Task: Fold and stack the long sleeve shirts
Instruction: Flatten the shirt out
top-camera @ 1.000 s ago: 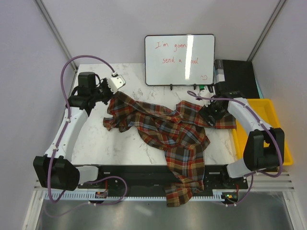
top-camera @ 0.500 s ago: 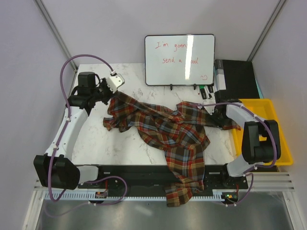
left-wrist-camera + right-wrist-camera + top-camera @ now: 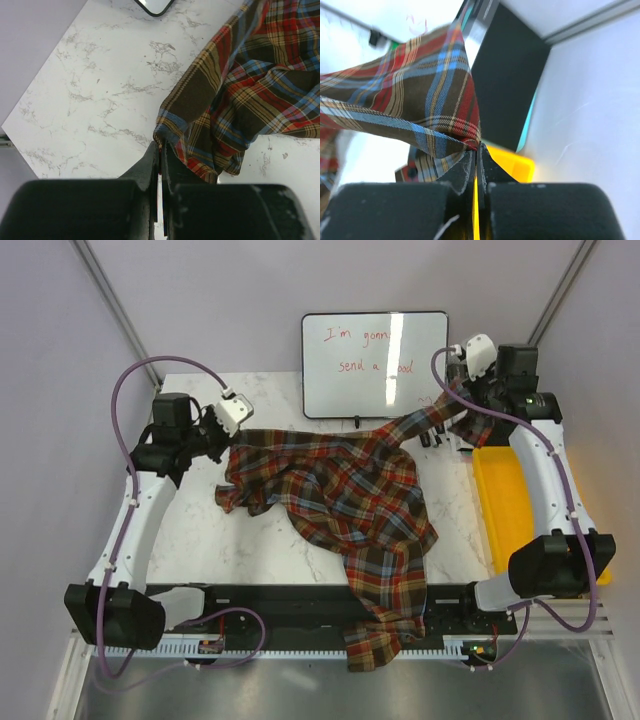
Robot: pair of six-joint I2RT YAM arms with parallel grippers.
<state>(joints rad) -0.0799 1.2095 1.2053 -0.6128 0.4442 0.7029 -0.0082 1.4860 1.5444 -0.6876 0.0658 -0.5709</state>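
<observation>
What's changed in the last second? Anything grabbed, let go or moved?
The right pincer closed on the right edge of the plaid shirt and carried it up and away to the far right corner, stretching the cloth past the whiteboard. The left pincer stays clamped on the far left corner, barely shifted. The tail still hangs over the near edge.

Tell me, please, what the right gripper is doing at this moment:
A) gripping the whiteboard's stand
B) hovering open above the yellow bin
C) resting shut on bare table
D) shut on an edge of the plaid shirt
D: the right wrist view shows the right gripper with its jaws closed on a fold of the plaid shirt, and the top view shows that cloth stretched up to it beside the whiteboard.
</observation>
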